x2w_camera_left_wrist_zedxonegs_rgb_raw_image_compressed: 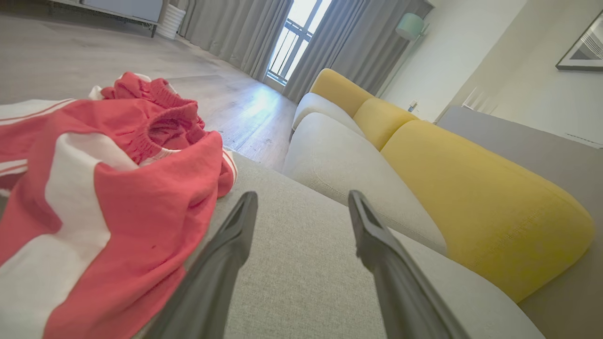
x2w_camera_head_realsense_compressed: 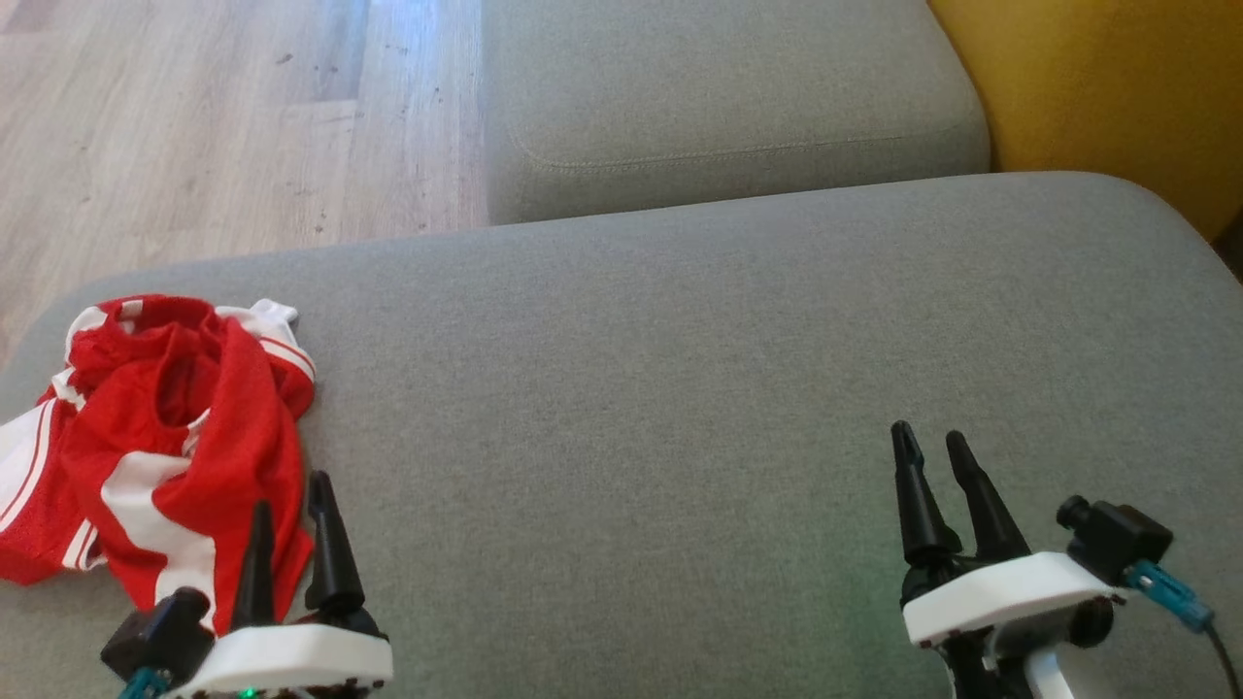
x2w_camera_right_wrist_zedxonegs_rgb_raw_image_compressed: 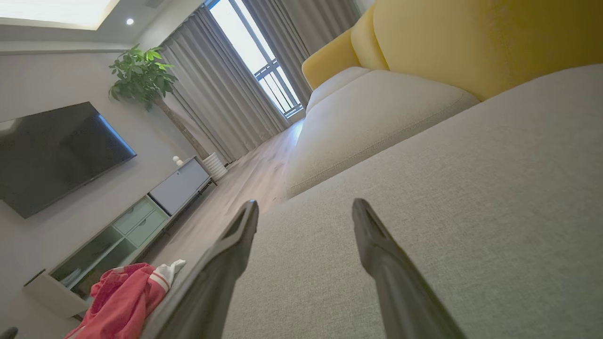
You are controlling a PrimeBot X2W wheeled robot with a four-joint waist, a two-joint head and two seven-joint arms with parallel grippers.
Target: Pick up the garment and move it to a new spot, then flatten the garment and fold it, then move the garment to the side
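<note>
a crumpled red-and-white mesh garment (x2w_camera_head_realsense_compressed: 165, 437) lies at the left end of a grey fabric sofa cushion (x2w_camera_head_realsense_compressed: 680, 388), just beside the left gripper (x2w_camera_head_realsense_compressed: 290, 490). its fingers are spread and empty, like the right gripper's (x2w_camera_head_realsense_compressed: 928, 430), well apart. the pick-up likely goes best by pinching a raised fold, clear of the cushion.

The garment (x2w_camera_head_realsense_compressed: 165, 437) lies on the near seat cushion (x2w_camera_head_realsense_compressed: 680, 388), at its left end. The left gripper (x2w_camera_head_realsense_compressed: 290, 490) sits just beside the garment's near right edge, and the right gripper (x2w_camera_head_realsense_compressed: 928, 430) is well apart to the right. A second cushion (x2w_camera_head_realsense_compressed: 728, 87) lies behind, the backrest (x2w_camera_head_realsense_compressed: 1097, 78) to its right and the floor (x2w_camera_head_realsense_compressed: 194, 126) to its left.
</note>
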